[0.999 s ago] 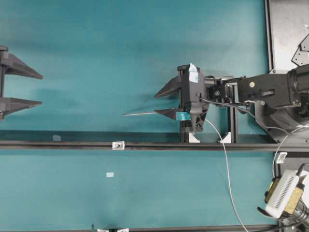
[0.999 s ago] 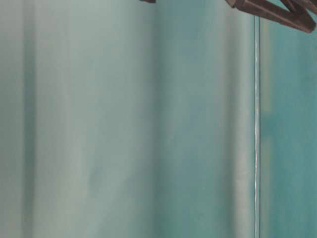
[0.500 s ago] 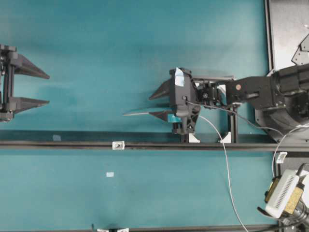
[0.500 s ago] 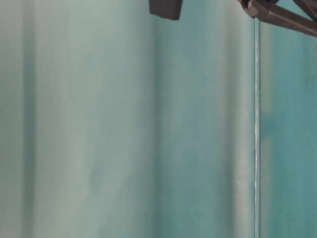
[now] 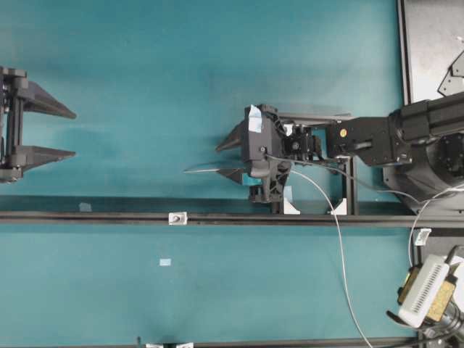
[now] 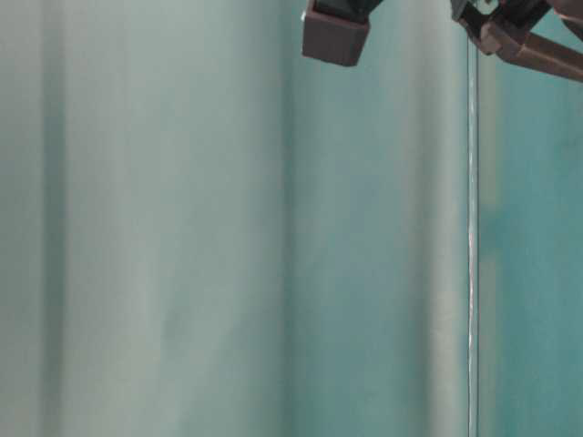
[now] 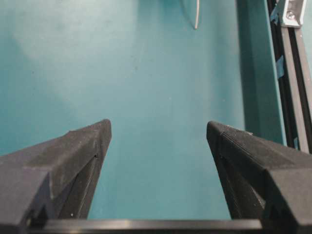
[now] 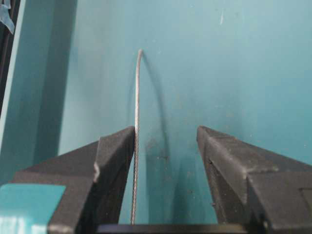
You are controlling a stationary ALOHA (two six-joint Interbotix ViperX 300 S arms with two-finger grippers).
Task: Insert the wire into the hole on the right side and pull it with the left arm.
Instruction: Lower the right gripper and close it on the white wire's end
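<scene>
The wire (image 5: 206,169) lies on the teal table with its stiff tip pointing left; its slack curves down past the rail (image 5: 341,246). My right gripper (image 5: 218,161) stands open around it. In the right wrist view the wire (image 8: 137,117) runs along the inner face of the left finger (image 8: 114,161), with the right gripper (image 8: 165,129) unclosed. The hole's small white bracket (image 5: 177,217) sits on the black rail, left of and below the wire's tip. Far left, the left arm's gripper (image 5: 75,135) is open with nothing in it. Its wrist view shows the gripper (image 7: 158,124), the wire's tip (image 7: 197,14) and the bracket (image 7: 291,12).
A black rail (image 5: 87,216) crosses the table. Black frame uprights (image 5: 351,192) stand under the right arm. A thicker white cable with a tag (image 5: 423,235) and a white-yellow device (image 5: 425,290) sit at lower right. Dark arm parts (image 6: 337,36) show in the table-level view.
My right gripper slid left along the wire toward its tip and tilted; the wire stayed put. The left gripper came slightly rightward, still open.
</scene>
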